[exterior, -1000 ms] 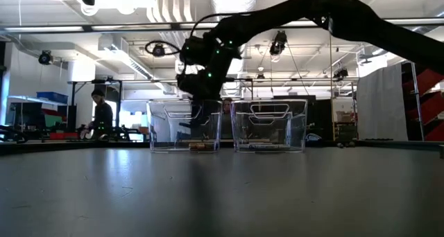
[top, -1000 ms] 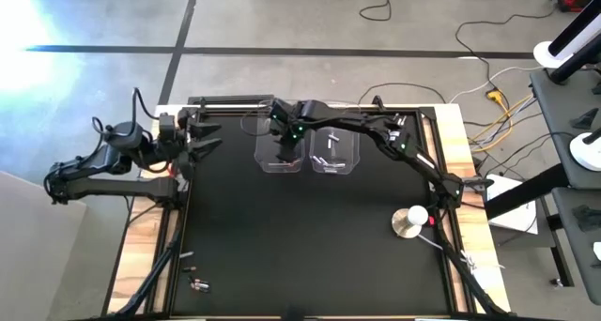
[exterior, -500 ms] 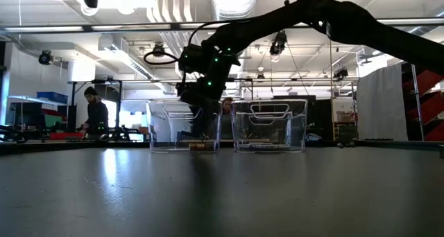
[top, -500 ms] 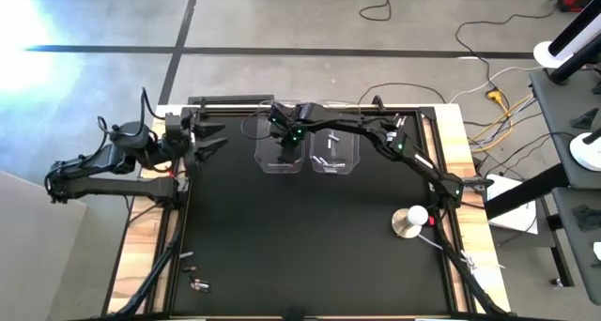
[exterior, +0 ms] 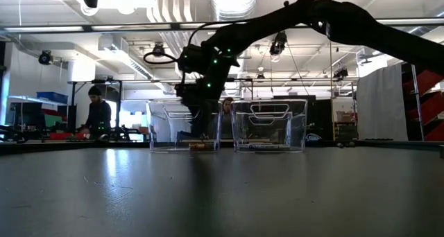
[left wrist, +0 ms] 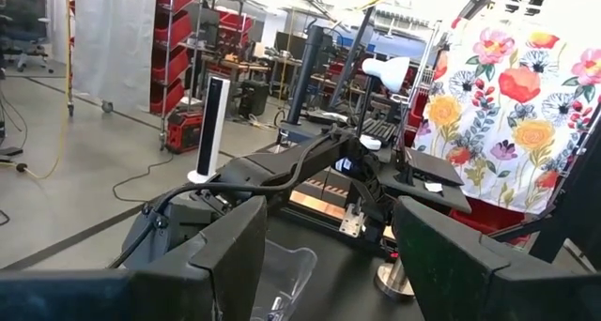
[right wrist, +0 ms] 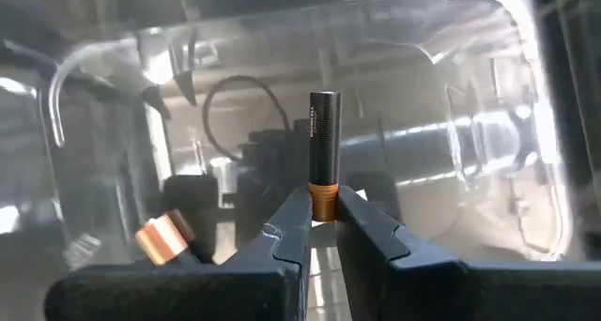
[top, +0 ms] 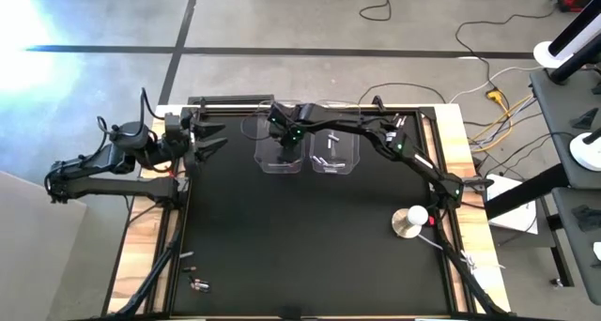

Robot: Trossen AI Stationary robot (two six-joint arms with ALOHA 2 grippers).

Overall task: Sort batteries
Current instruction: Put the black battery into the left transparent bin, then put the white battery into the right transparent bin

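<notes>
My right gripper (right wrist: 324,206) reaches down into the left of two clear bins (top: 280,152) at the table's far side. It is shut on a dark battery (right wrist: 324,138) with a copper end. Another copper-ended battery (right wrist: 165,236) lies on that bin's floor. The right bin (top: 335,152) holds silver-white batteries (top: 328,160). A few loose batteries (top: 194,283) lie at the table's near left corner. My left gripper (top: 204,138) waits open above the table's far left edge, holding nothing. My right gripper pinches the battery's copper end (right wrist: 324,195) between its two fingertips (right wrist: 293,218). The fingers slant down into the left bin from above. The battery sticks straight out beyond the fingertips, in line with them, its dark end away from the gripper.
A round white-and-metal disc (top: 409,222) stands near the table's right edge. The black mat (top: 300,246) between the bins and the near edge is bare. People and shelves show in the room beyond the table.
My right gripper has turned a little at the wrist inside the left bin, staying shut on the battery.
</notes>
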